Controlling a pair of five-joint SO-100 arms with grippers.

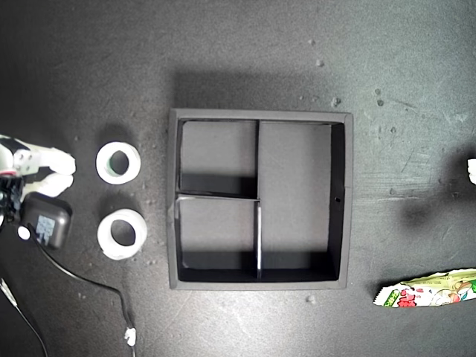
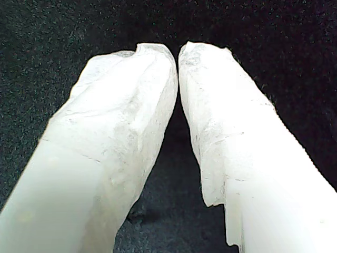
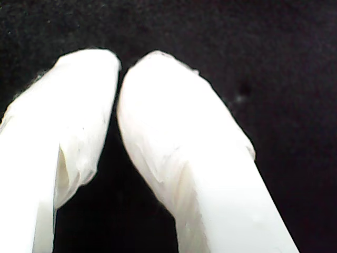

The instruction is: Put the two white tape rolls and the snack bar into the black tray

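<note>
Still outside black tray (image 1: 339,208): snack bar (image 1: 428,290)

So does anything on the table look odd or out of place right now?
The tray's short divider looks tilted, catching light along its edge. White crumbs speckle the tabletop near the tray. The snack bar runs off the exterior view's right edge. Both tape rolls lie flat, undamaged.

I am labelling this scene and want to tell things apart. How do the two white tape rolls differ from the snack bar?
The tape rolls are small plain white rings; the snack bar is long, narrow and colourfully printed. The rolls lie beyond the black tray toward the exterior view's left; the bar lies toward its lower right, cut by the edge. All three lie outside the tray.
</note>
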